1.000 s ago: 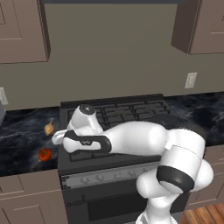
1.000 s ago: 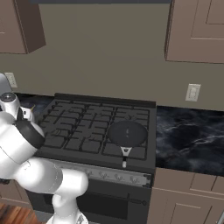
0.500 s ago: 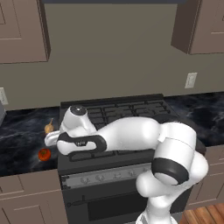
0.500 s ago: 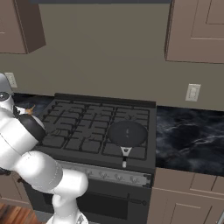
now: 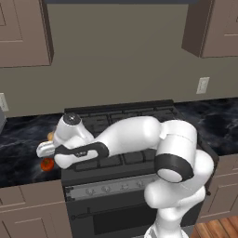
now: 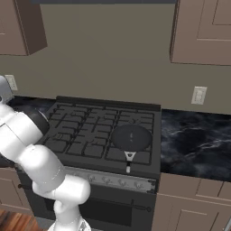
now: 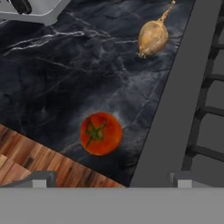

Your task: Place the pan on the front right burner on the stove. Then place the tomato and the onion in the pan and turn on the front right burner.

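Red-orange tomato (image 7: 101, 133) is wearing a green star; onion (image 7: 152, 36) is showing tan-yellow; counter (image 7: 65, 65) is showing black marble with white veins.

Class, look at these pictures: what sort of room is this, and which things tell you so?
A home kitchen, it seems: a gas stove with a pan on it, a dark marble counter with a tomato and an onion, and wall cabinets.

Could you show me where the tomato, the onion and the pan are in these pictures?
tomato (image 7: 101, 133): hand view, middle of its red skin.
onion (image 7: 152, 37): hand view, middle of its tan bulb.
pan (image 6: 131, 137): right base view, centre of its dark round base, on the stove.
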Motion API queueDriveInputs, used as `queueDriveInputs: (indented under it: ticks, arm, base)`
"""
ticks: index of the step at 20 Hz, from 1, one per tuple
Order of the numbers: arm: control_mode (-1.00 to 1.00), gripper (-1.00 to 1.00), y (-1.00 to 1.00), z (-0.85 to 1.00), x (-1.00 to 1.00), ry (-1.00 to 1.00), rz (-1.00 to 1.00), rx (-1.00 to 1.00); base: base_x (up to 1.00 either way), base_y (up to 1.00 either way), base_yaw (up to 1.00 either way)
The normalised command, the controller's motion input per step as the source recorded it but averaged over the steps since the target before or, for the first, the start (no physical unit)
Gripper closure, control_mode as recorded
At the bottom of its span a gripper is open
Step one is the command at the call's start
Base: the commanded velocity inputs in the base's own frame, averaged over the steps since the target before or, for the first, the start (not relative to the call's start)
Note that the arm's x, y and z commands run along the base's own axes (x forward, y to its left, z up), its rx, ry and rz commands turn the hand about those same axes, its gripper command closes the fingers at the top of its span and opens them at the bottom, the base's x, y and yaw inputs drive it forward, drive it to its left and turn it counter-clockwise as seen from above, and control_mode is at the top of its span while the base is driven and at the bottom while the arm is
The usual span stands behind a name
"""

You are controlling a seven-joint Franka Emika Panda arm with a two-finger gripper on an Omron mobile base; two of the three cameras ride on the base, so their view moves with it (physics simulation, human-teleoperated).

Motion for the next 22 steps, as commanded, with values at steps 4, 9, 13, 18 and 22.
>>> queueDriveInputs:
  ticks: [4, 9, 13, 18, 22]
  arm:
    - [-1.00, -1.00, 0.35, 0.00, 0.00, 0.00, 0.00, 0.00]
    - [-1.00, -1.00, 0.25, -0.02, 0.00, 0.00, 0.00, 0.00]
    - [-1.00, -1.00, 0.04, -0.08, 0.00, 0.00, 0.00, 0.00]
    - [-1.00, -1.00, -0.04, -0.01, -0.10, 0.00, 0.00, 0.00]
    - [-1.00, -1.00, -0.17, 0.00, -0.10, -0.02, 0.00, 0.00]
  base:
    - [0.00, 0.00, 0.00]
    - [0.00, 0.00, 0.00]
    - [0.00, 0.00, 0.00]
    - [0.00, 0.00, 0.00]
    - [0.00, 0.00, 0.00]
